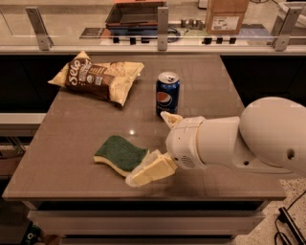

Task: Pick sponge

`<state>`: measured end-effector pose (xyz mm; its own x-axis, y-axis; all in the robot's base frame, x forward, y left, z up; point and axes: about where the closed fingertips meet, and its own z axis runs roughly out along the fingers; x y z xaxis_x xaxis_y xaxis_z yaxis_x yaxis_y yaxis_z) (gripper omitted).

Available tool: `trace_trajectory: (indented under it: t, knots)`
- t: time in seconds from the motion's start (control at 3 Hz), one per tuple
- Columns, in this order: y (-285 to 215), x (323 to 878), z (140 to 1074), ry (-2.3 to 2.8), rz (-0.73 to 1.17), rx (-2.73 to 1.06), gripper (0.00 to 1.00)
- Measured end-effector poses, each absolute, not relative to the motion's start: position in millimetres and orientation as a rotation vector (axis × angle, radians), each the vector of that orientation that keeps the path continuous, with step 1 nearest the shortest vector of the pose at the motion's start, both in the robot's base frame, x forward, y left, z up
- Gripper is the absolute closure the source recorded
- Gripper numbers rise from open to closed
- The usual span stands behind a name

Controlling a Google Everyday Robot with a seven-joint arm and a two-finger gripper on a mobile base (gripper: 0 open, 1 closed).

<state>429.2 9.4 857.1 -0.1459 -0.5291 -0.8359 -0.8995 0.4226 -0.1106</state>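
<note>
Starting with the sponge (pixel 120 152), where did it lie?
— Flat on the grey table (pixel 67 143), green side up, pale foam showing along its near edge. It was at the front-centre of the top, well apart from the chip bag (pixel 98 79) at back left. It was nearer the soda can (pixel 168 93), which stood upright behind it to the right.
— And the gripper (pixel 147 148)?
— Low over the table, reaching in from the right on a bulky white arm (pixel 229 141). Fingers spread wide, pinching nothing. One padded finger (pixel 150 171) angled down at the sponge's near right corner, overlapping it in view; contact could not be told. The other finger (pixel 168 117) pointed up just in front of the can's base.
— Sponge lifted?
— No. It rested on the table, its right end roughly between the two fingertips as seen.
— Anything else logged?
— A cardboard box (pixel 226 14) and a dark tray (pixel 136 12) on the counter beyond the rail.
</note>
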Motion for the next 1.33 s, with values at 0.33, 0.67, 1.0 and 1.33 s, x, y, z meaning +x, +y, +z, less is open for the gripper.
trace_trajectory:
  t: [0.33, 0.67, 1.0, 1.33]
  knots:
    - [27, 428, 849, 1.807, 0.509, -1.235, 0.00]
    - [40, 430, 840, 1.812, 0.487, -1.257, 0.00]
    - [49, 432, 829, 1.835, 0.450, -1.283, 0.00]
    - [57, 433, 820, 1.847, 0.449, -1.320, 0.16]
